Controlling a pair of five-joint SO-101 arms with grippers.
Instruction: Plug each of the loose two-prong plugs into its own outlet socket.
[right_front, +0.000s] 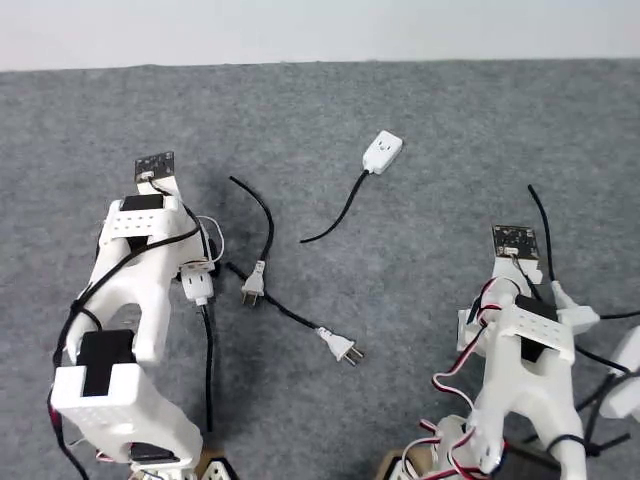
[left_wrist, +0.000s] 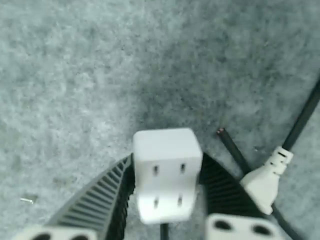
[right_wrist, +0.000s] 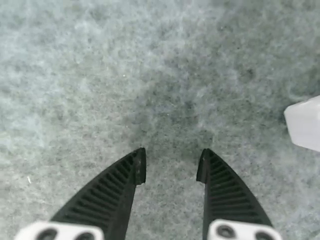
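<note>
My left gripper (left_wrist: 167, 162) is shut on a white outlet socket (left_wrist: 165, 172), whose slotted face points at the camera just above the grey carpet. Close beside it lies a white two-prong plug (left_wrist: 265, 175) on a black cable. From above, that socket (right_front: 197, 285) sits at the left arm's tip, with the plug (right_front: 253, 283) just to its right. A second plug (right_front: 340, 347) lies nearer the middle, prongs pointing right. Another white socket (right_front: 382, 151) with a black cable rests farther back. My right gripper (right_wrist: 171, 167) stands open over bare carpet.
A white block (right_wrist: 305, 122) lies just beside the right gripper. White pieces (right_front: 575, 315) on black cables lie by the right arm (right_front: 525, 350). A black cable (right_front: 262, 215) curls between the left arm and the far socket. A pale wall borders the carpet (right_front: 450, 110) at the back.
</note>
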